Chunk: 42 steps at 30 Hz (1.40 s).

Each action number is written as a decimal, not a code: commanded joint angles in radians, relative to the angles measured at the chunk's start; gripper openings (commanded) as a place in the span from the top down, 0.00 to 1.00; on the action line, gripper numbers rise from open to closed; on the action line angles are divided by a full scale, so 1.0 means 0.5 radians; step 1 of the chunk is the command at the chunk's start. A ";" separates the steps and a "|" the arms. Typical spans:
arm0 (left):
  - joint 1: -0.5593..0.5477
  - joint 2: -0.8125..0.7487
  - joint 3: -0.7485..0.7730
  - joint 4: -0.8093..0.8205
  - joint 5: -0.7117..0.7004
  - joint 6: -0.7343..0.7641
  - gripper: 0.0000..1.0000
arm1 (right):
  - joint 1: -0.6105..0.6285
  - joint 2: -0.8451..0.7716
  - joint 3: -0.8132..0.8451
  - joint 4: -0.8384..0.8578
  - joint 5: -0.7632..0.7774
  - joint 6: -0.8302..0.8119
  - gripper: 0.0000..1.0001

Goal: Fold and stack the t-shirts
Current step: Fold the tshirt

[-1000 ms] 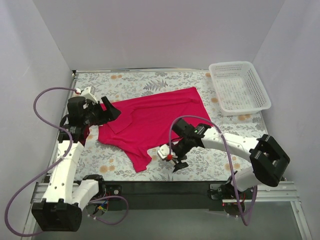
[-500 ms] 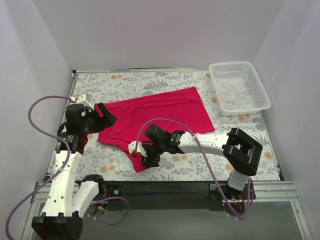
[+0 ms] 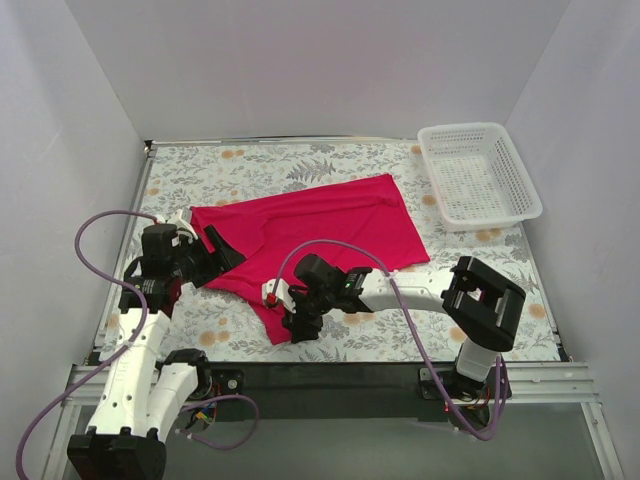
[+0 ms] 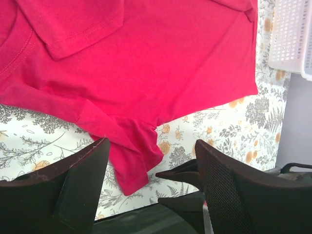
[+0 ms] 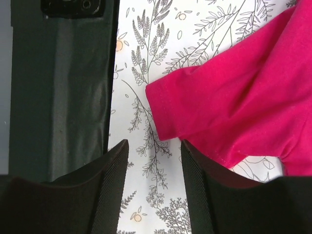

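The magenta-red t-shirt [image 3: 320, 228] lies spread and wrinkled on the flower-print table, one sleeve [image 3: 277, 322] pointing at the near edge. My left gripper [image 3: 217, 256] hovers open over the shirt's left side; in its own view the cloth [image 4: 146, 63] fills the space ahead of the left gripper [image 4: 151, 143], and nothing is between the fingers. My right gripper [image 3: 296, 322] sits low beside the near sleeve. In the right wrist view the right gripper [image 5: 153, 144] is open over bare table, with the sleeve hem [image 5: 163, 124] just ahead of the tips and the shirt [image 5: 243, 97] beyond.
A white mesh basket [image 3: 478, 175] stands at the back right, also seen in the left wrist view as the basket [image 4: 292, 34]. The black front rail [image 3: 330, 375] runs along the table's near edge, close to the right gripper.
The right arm has swung left from the table's near middle to the shirt's near sleeve, and its jaws have narrowed. The left gripper has dropped slightly toward the near side.
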 commanded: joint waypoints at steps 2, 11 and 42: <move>-0.002 -0.037 0.061 -0.025 0.066 -0.018 0.35 | 0.011 0.038 -0.007 0.182 -0.004 0.355 0.57; -0.027 -0.073 0.061 -0.013 0.177 0.090 0.35 | -0.078 0.032 -0.037 0.225 -0.185 0.751 0.62; -0.051 -0.055 0.171 0.003 0.198 0.117 0.35 | -0.053 0.170 -0.108 0.336 0.177 1.181 0.54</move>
